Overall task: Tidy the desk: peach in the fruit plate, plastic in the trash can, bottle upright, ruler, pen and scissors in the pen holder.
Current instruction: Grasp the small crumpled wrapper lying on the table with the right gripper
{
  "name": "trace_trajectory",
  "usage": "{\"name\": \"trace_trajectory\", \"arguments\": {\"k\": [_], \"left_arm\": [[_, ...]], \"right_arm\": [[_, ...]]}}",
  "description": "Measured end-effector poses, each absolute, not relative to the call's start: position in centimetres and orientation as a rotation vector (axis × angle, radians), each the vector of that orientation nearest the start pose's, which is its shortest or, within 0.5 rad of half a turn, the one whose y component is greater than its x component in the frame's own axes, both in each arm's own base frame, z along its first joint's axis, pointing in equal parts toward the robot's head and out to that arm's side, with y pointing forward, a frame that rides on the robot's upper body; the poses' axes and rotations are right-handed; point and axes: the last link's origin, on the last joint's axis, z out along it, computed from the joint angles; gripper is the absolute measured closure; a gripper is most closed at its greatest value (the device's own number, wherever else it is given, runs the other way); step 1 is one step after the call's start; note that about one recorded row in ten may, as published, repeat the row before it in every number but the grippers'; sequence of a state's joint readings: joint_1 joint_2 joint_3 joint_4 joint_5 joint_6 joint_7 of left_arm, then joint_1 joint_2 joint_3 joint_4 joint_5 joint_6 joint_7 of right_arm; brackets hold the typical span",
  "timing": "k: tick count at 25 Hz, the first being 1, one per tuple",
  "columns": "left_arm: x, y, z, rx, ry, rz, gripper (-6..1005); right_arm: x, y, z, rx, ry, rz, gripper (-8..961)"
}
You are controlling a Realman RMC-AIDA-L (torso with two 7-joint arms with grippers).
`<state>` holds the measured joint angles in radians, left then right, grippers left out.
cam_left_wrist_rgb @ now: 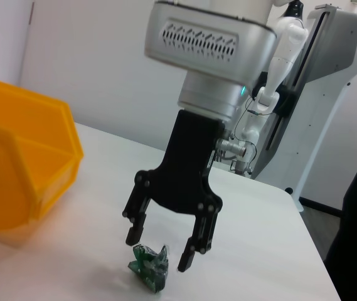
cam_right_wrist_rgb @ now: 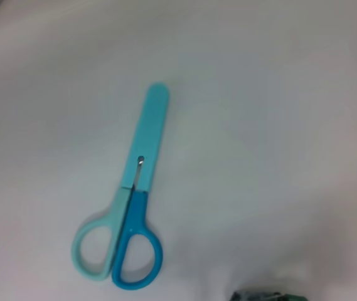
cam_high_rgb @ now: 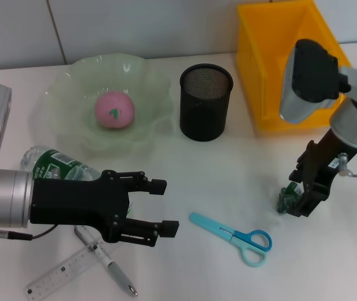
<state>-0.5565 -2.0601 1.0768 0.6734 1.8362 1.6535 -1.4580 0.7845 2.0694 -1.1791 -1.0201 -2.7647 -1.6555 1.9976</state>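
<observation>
The pink peach (cam_high_rgb: 113,110) lies in the pale green fruit plate (cam_high_rgb: 59,94). The black mesh pen holder (cam_high_rgb: 206,102) stands beside it. The bottle (cam_high_rgb: 56,164) lies on its side behind my left arm. My left gripper (cam_high_rgb: 165,208) is open and empty above the table. The clear ruler (cam_high_rgb: 62,272) and the pen (cam_high_rgb: 110,263) lie crossed at the front left. The blue scissors (cam_high_rgb: 233,237) (cam_right_wrist_rgb: 130,224) lie in the middle front. My right gripper (cam_high_rgb: 297,202) (cam_left_wrist_rgb: 161,249) is open, its fingers straddling the crumpled green plastic (cam_high_rgb: 285,199) (cam_left_wrist_rgb: 149,266) on the table.
The yellow bin (cam_high_rgb: 278,63) (cam_left_wrist_rgb: 21,157) stands at the back right behind my right arm. A white wall runs along the table's far edge.
</observation>
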Motion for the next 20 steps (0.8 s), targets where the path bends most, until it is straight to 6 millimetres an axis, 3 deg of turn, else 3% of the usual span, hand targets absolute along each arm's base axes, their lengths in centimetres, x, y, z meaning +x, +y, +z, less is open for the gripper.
{"name": "trace_trajectory", "arguments": {"k": [20], "left_arm": [[-21.9, 30.9, -3.1, -3.081, -0.522, -0.715, 137]], "right_arm": [[21.8, 37.0, -1.1, -2.865, 0.450, -0.872, 249]]}}
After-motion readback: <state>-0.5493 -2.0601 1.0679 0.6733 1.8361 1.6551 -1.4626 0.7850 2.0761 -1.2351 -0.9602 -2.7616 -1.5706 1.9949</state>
